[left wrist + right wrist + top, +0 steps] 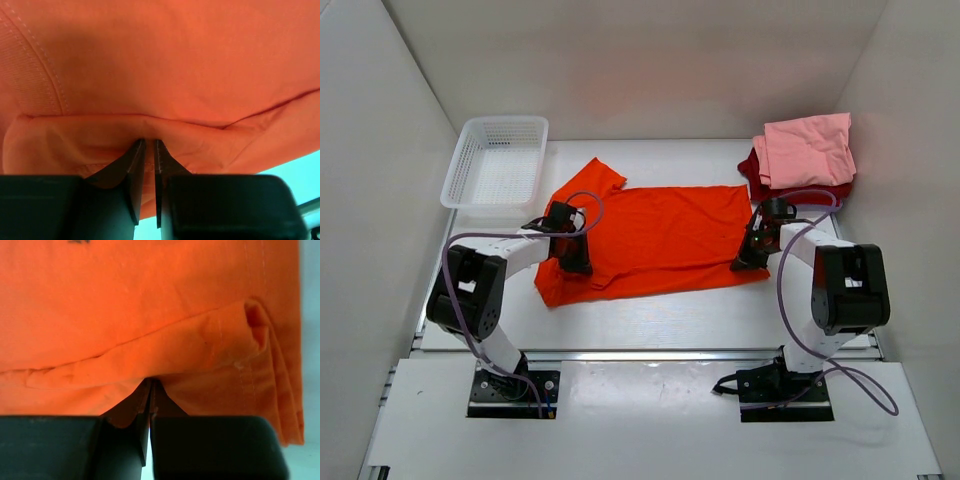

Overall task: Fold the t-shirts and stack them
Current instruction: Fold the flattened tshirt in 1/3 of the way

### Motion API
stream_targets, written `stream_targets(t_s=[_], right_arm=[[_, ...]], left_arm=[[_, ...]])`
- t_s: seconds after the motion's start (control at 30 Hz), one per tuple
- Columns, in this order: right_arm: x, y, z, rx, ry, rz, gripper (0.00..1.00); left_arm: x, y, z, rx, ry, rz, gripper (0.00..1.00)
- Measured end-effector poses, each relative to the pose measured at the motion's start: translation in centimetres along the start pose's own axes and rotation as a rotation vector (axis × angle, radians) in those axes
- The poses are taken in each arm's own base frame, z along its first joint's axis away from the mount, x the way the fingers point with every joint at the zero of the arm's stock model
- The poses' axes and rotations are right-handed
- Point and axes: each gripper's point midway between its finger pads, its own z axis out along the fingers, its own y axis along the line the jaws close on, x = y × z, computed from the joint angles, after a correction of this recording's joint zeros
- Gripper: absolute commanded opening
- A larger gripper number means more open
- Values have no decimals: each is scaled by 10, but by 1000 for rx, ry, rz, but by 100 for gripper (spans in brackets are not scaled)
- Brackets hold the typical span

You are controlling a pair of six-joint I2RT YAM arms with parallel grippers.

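Gripping the orange shirt (660, 235) mid-frame with left gripper (149, 142) and right gripper (151, 381), both clamped on cloth. Upper right: pink shirt (810, 148) atop dark red shirt (756, 169).

A plain bright orange t-shirt (660, 235) fills the centre of the frame on a white counter (650, 315). At upper right, a plain light pink t-shirt (810, 148) covers a dark red t-shirt (757, 178) (only its dark rim shows). At upper left is a white mesh basket (495, 160). The left arm (510, 255) and right arm (810, 245) are white with black joints and purple cables (455, 300). The left pincer (149, 145) and right pincer (151, 385) are black against orange cloth with matching stitching.
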Motion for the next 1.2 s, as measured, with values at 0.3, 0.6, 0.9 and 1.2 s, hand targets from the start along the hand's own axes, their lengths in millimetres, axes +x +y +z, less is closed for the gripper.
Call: stream_targets(t_s=[0.3, 0.6, 0.9, 1.2], right_arm=[[30, -12, -8, 68, 63, 6, 0], [97, -34, -40, 199, 158, -14, 1], [32, -24, -82, 173, -55, -15, 19], [-56, 12, -82, 89, -203, -71, 20]], left_arm=[[20, 5, -10, -22, 24, 36, 20], [59, 16, -35, -38, 77, 56, 25], [-45, -28, -108, 72, -243, 85, 42], [-202, -52, -91, 43, -462, 175, 54]])
